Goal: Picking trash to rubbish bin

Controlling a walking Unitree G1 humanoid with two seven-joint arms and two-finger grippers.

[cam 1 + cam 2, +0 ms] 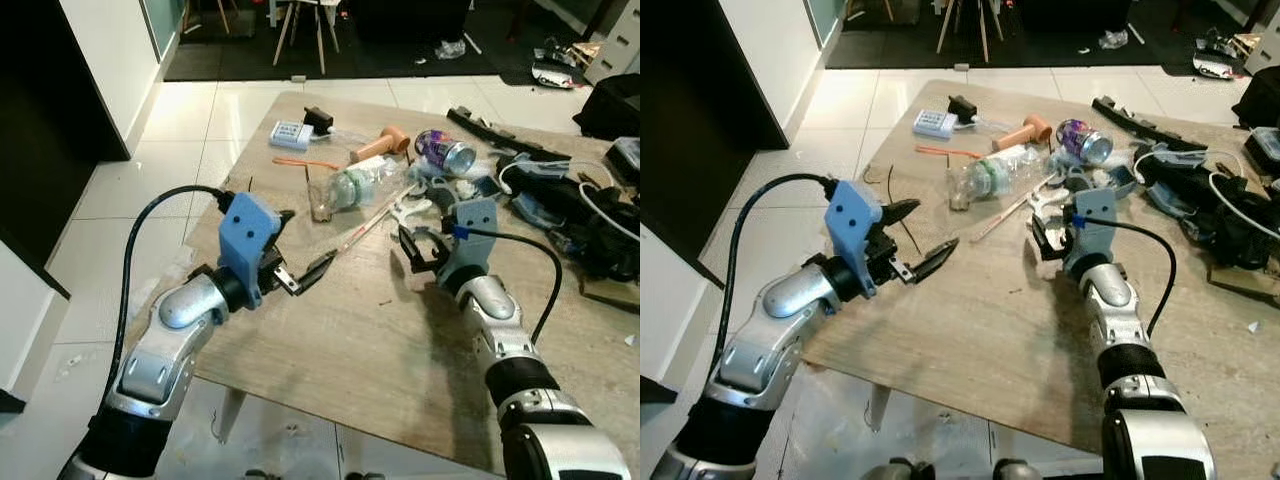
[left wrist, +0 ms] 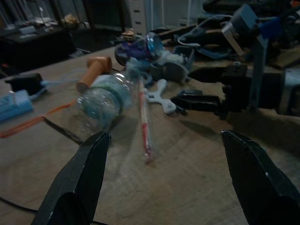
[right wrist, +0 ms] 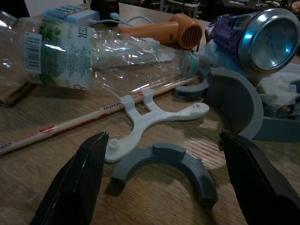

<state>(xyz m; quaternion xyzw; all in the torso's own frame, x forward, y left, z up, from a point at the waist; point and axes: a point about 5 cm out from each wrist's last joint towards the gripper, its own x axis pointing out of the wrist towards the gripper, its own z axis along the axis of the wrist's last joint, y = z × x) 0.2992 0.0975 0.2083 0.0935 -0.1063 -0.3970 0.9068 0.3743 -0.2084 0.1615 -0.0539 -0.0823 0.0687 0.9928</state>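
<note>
Two grippers hover over a cluttered wooden tabletop (image 1: 340, 330), both empty

The left gripper (image 1: 303, 275) hangs above the near-left part of the tabletop with its fingers spread, holding nothing; beyond it, toward the middle, an empty clear plastic bottle (image 1: 352, 188) lies on its side with a long thin stick (image 1: 372, 220) slanting just near it. At the far left sit a white power strip (image 1: 290, 134) and a black plug (image 1: 318, 119), with an orange hair-dryer-like tool (image 1: 380, 145) further right. A white plastic bracket (image 3: 150, 115) and a grey curved piece (image 3: 164, 164) lie just in front of the right gripper (image 1: 418, 250), whose fingers are also spread and empty. A crushed purple can (image 1: 445, 152) lies at the far side, right of the bottle, and tangled cables and bags (image 1: 570, 210) crowd the right edge
</note>
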